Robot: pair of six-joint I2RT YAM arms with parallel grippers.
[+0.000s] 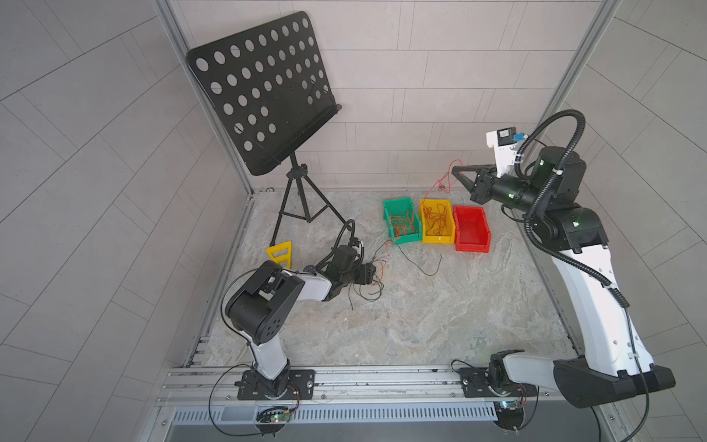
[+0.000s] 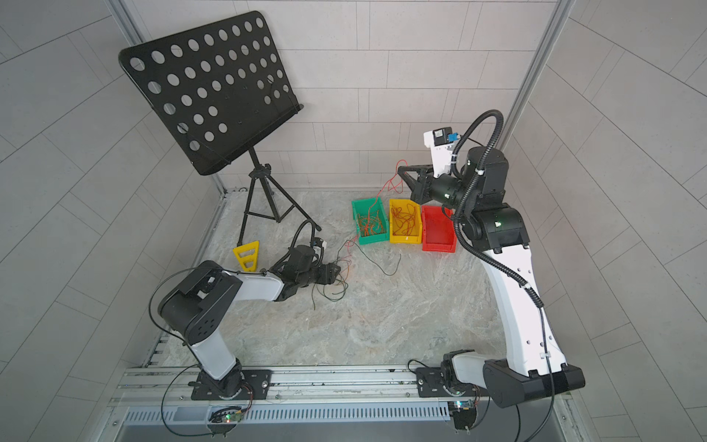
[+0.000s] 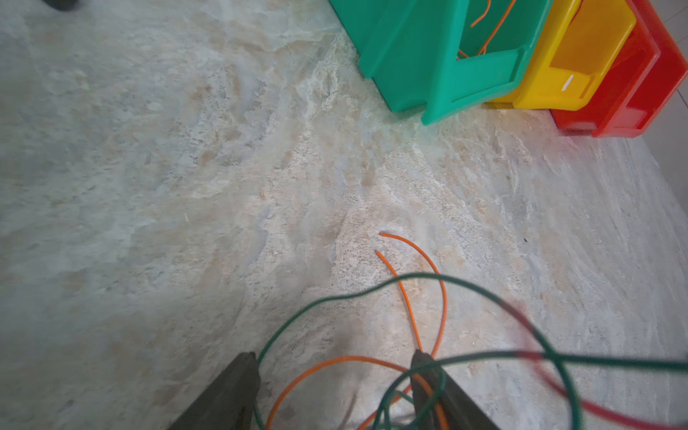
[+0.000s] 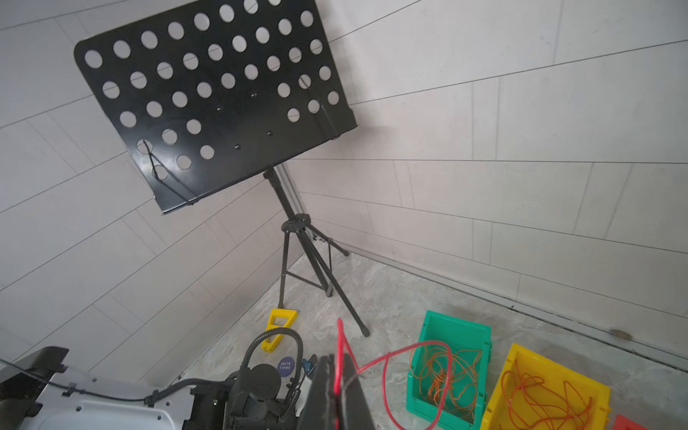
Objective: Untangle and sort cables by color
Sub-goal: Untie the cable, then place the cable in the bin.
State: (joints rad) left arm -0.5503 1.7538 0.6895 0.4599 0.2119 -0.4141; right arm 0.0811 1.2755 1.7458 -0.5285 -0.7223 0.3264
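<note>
Nearest to us in both top views rises the right arm [image 1: 597,298]. It reaches high over the bins, and the right claw [image 1: 455,169] is clenched on a red cable [image 4: 428,342]. We judge it is held aloft so that the slack draws clear of the knot below. Under everything lies the marbled bench [image 1: 421,329], mostly bare, which gives room to spread wires. At the far left corner stands a black perforated music stand [image 1: 260,92] on a tripod. A yellow wedge [image 1: 280,254] sits beside one foot, perhaps to steady it, and neither seems part of the sorting. The left arm [image 1: 267,298] lies low and brings the left claw [image 3: 335,357] to the tangle [image 1: 367,285]. Its jaws stand apart, gripping nothing, with orange loops lying between them and dark strands draped over one finger. We take it as placed to pin or pick a strand. Three bins sit touching in a row at the far side, one per colour as we read it. The green bin [image 1: 407,239] holds orange cables [image 1: 401,225], the yellow bin [image 1: 438,238] holds reddish cables [image 1: 436,222], and the red bin [image 1: 472,247] looks empty. The red cable seems to run from the raised claw past the green bin down to the tangle. A dark green cable [image 1: 428,274] trails loose on the bench nearby. Smallest, a round purple disc [image 4: 286,366] by the left wrist reads "SMALL BLIND", upside down in the right wrist view. The white label [image 3: 567,82] on the yellow bin is too small to read.
</note>
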